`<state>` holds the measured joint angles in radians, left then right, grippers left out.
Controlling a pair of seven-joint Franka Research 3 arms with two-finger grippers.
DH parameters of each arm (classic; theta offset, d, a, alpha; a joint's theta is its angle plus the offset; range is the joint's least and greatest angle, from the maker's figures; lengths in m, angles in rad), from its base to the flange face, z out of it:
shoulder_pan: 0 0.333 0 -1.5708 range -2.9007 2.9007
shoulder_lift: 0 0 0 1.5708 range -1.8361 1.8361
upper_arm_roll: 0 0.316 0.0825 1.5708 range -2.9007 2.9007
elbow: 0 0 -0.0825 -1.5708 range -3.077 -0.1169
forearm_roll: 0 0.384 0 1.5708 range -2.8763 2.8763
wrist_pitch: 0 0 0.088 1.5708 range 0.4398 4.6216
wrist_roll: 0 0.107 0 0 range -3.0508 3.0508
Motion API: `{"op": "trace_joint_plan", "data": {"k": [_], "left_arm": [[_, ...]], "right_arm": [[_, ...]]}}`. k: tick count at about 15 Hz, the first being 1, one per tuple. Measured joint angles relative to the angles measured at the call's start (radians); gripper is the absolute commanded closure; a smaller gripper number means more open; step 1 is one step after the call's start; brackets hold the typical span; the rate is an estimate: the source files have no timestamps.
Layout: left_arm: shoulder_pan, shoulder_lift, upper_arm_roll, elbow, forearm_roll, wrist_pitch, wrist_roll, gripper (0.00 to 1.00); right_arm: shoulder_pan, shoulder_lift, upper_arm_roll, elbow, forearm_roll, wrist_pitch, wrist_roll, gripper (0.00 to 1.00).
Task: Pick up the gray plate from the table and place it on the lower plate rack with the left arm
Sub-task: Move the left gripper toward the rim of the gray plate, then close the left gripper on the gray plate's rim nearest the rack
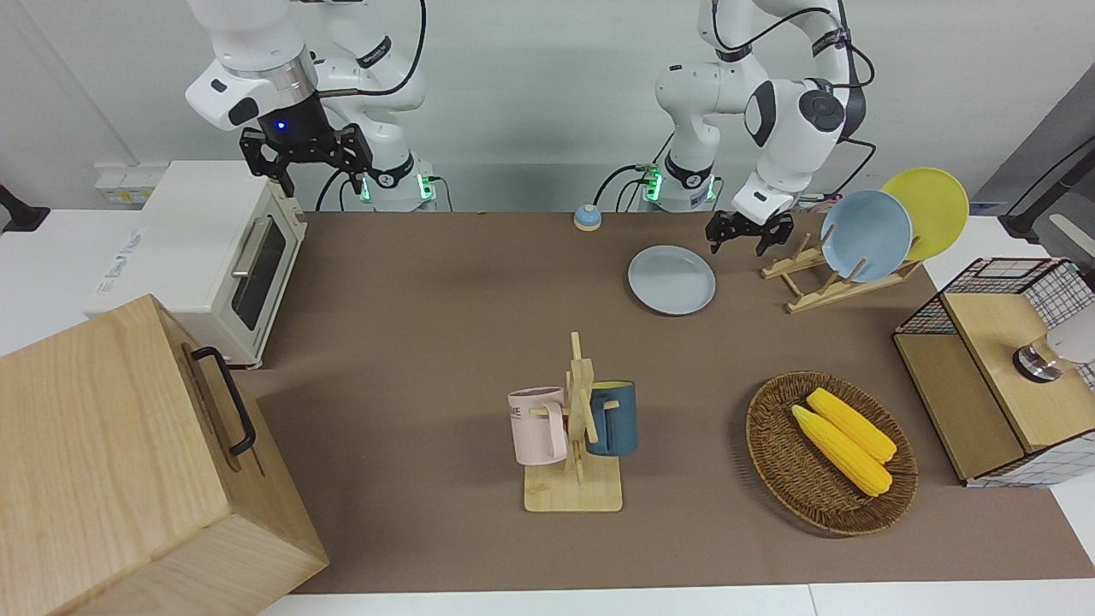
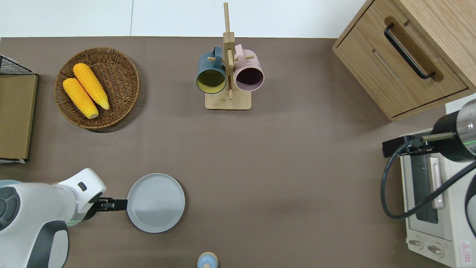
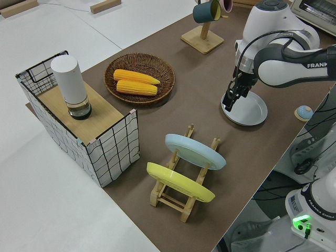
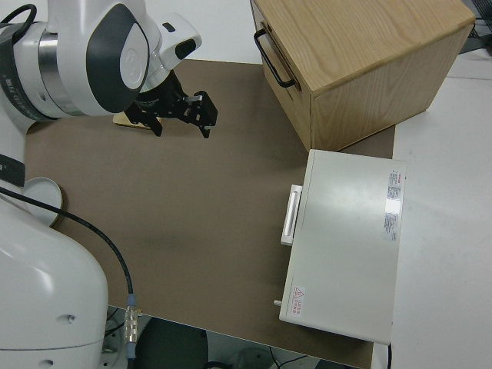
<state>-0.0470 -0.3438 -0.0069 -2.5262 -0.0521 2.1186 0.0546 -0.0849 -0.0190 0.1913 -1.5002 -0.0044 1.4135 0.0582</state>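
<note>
The gray plate (image 1: 671, 280) (image 2: 156, 203) (image 3: 247, 109) lies flat on the brown table (image 1: 428, 342). My left gripper (image 1: 738, 244) (image 2: 111, 204) (image 3: 232, 98) points down, open and empty. It hangs over the table at the plate's rim, on the side toward the rack; one fingertip reaches the rim in the overhead view. The light-wood plate rack (image 1: 821, 287) (image 3: 181, 194) stands beside the plate toward the left arm's end. It holds a sky-blue plate (image 1: 866, 235) and a yellow plate (image 1: 928, 210); its lower slots hold nothing. My right gripper (image 1: 305, 162) (image 4: 181, 115) is parked, open.
A mug stand (image 1: 575, 428) with two mugs and a wicker basket (image 1: 770, 445) of corn lie farther from the robots. A small blue bell (image 1: 587, 217) sits near the bases. At the left arm's end stands a wire-sided box (image 1: 1001, 368); at the right arm's end, a toaster oven (image 1: 214, 248) and wooden cabinet (image 1: 128, 462).
</note>
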Motion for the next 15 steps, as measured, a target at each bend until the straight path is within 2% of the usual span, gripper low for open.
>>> {"op": "trace_joint_plan", "data": {"k": [6, 15], "left_arm": [[0.000, -0.003, 0.000, -0.056, -0.013, 0.039, 0.000, 0.00], [0.000, 0.016, -0.001, -0.161, -0.020, 0.193, 0.000, 0.00]], "right_arm": [[0.000, 0.000, 0.000, 0.000, 0.000, 0.000, 0.000, 0.011], [0.000, 0.000, 0.000, 0.000, 0.000, 0.000, 0.000, 0.011]]}}
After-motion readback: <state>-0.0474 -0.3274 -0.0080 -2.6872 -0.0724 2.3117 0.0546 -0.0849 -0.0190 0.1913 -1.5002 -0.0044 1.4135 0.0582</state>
